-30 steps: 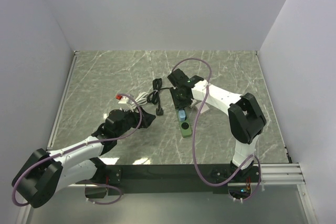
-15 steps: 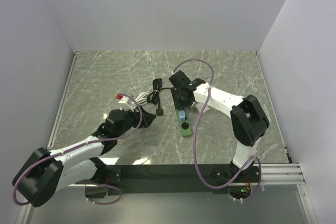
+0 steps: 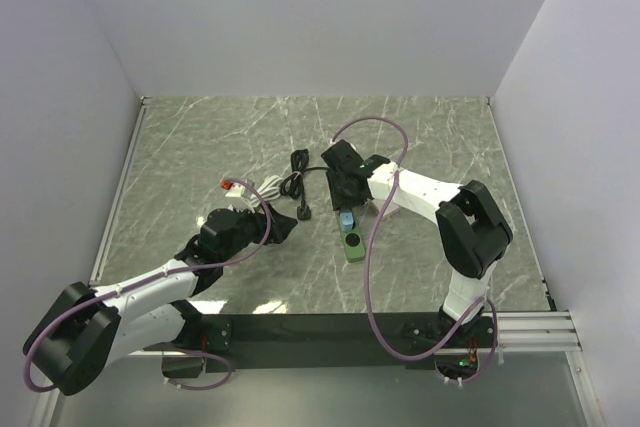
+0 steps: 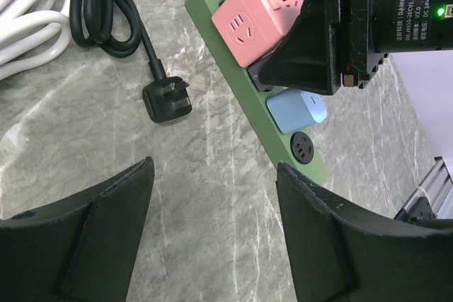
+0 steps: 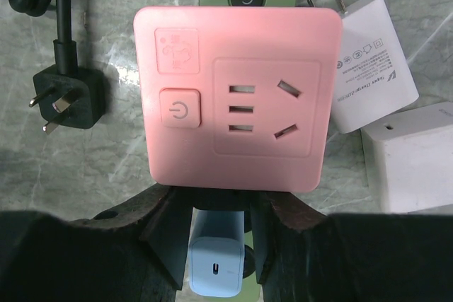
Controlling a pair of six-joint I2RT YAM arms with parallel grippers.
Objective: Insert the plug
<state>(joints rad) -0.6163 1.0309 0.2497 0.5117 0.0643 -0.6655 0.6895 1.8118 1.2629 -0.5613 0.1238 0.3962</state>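
A green power strip (image 3: 352,244) lies at mid-table. A pink cube adapter (image 5: 237,97) and a blue charger (image 5: 216,266) stand plugged in it. My right gripper (image 5: 216,206) is closed on a dark plug (image 4: 263,76), pressed down at the strip between the pink cube (image 4: 258,15) and the blue charger (image 4: 297,111). Most of the plug is hidden under the fingers. My left gripper (image 4: 212,238) is open and empty, low over the table left of the strip (image 4: 311,164). In the top view the right gripper (image 3: 343,190) is over the strip and the left gripper (image 3: 278,227) beside it.
A loose black three-pin plug (image 4: 166,100) with a coiled black cord (image 4: 106,1) lies left of the strip. White cable (image 4: 28,19) and its red end (image 3: 232,185) lie farther left. Two white chargers (image 5: 371,65) (image 5: 414,157) lie right of the strip.
My right gripper has hardly moved over the strip. The left arm has not moved.
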